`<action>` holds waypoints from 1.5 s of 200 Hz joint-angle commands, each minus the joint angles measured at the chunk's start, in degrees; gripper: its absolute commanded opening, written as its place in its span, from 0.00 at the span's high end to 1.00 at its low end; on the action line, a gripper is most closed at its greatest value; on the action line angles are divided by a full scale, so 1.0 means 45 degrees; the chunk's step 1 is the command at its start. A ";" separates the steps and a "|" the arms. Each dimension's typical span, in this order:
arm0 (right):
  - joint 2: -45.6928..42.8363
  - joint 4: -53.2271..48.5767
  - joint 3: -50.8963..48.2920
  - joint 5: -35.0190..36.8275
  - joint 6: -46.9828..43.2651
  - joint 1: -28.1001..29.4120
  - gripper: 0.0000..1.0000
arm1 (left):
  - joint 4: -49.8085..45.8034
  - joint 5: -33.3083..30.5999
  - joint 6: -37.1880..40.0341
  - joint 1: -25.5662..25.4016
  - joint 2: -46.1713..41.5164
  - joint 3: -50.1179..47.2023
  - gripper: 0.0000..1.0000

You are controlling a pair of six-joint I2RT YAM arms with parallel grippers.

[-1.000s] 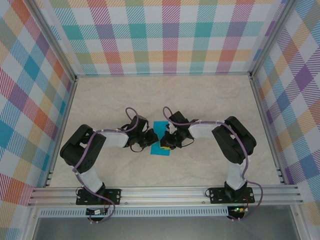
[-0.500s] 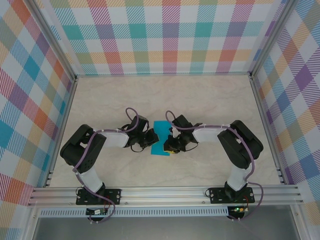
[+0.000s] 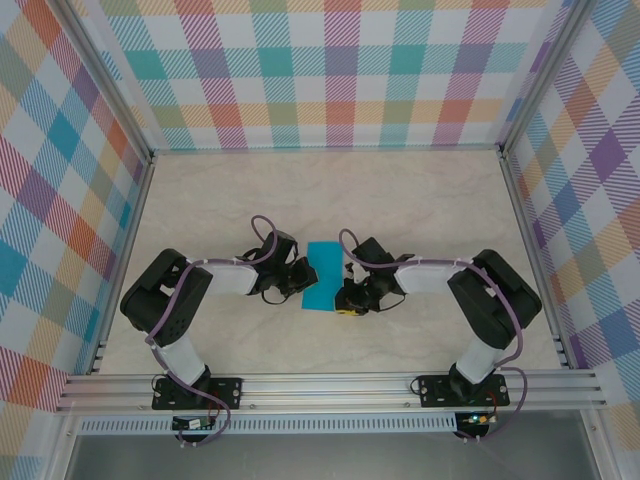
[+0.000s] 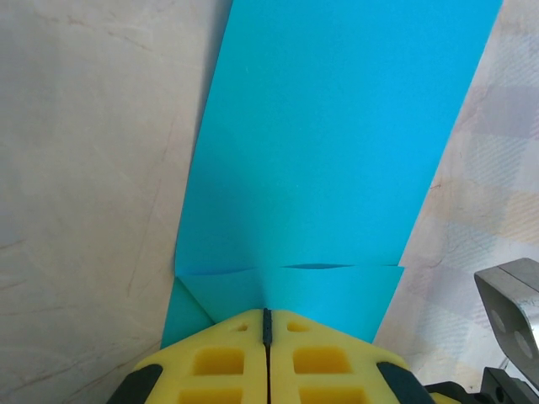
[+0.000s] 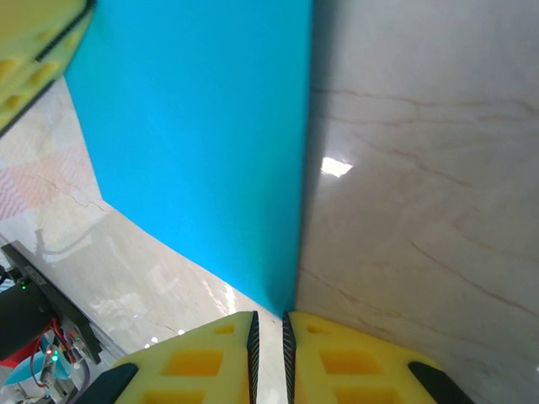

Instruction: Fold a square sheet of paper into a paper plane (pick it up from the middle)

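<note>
The square sheet of paper is a folded teal strip on the table between my two grippers. My left gripper is at its left edge. In the left wrist view its yellow pads are pressed together on the paper, which puckers where it enters the left gripper. My right gripper sits at the strip's near right corner. In the right wrist view the right gripper shows a narrow bare gap, and the paper's corner ends just ahead of it.
Plaid walls and aluminium rails enclose the marble-patterned table. Both arms bend inward to the middle, the right arm's elbow out toward the right rail. A pad of the left gripper shows in the right wrist view.
My right gripper has slid back along the paper's right edge to its near corner, and its elbow has swung out to the right. More of the teal strip shows. The left arm has stayed put.
</note>
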 commanded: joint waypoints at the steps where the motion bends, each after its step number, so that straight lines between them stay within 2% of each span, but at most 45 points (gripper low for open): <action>1: -0.0685 -0.0597 -0.0046 0.0447 0.0150 0.0083 0.82 | -0.0627 -0.0524 -0.0050 -0.0086 0.0082 0.0017 0.94; 31: -0.0698 0.0007 0.0437 0.0395 0.0407 0.0084 0.82 | -0.0646 -0.0430 -0.0012 -0.0106 0.0015 0.0162 0.93; 67: 0.0473 0.0296 0.1104 0.0127 0.0469 0.0083 0.83 | -0.0683 -0.0343 0.0000 -0.0144 0.0083 0.0376 0.92; 103: 0.1197 0.0169 0.0864 0.0501 0.0419 0.0084 0.85 | -0.0733 -0.0197 0.0017 -0.0183 -0.0143 0.0588 0.89; 121: 0.1484 0.0226 0.0659 0.0511 0.0455 0.0084 0.90 | -0.0941 -0.0188 0.0182 -0.0203 -0.0363 0.0806 0.88; 157: 0.1539 -0.0001 0.0507 0.0956 0.0449 0.0083 0.91 | -0.1407 -0.0234 0.0559 -0.0366 -0.1172 0.1024 0.85; 213: 0.1634 -0.0085 0.0630 0.1004 0.0497 0.0083 0.91 | -0.1382 -0.0771 0.0039 -0.1068 -0.1901 0.0262 0.92; 239: 0.1664 -0.0106 0.0603 0.1017 0.0494 0.0078 0.91 | -0.0198 -0.0695 -0.0624 -0.1434 -0.1479 -0.0152 0.94; 300: 0.1674 -0.0186 0.0566 0.1105 0.0458 0.0084 0.91 | 0.0117 -0.0891 -0.0899 -0.2078 -0.0337 0.0098 0.96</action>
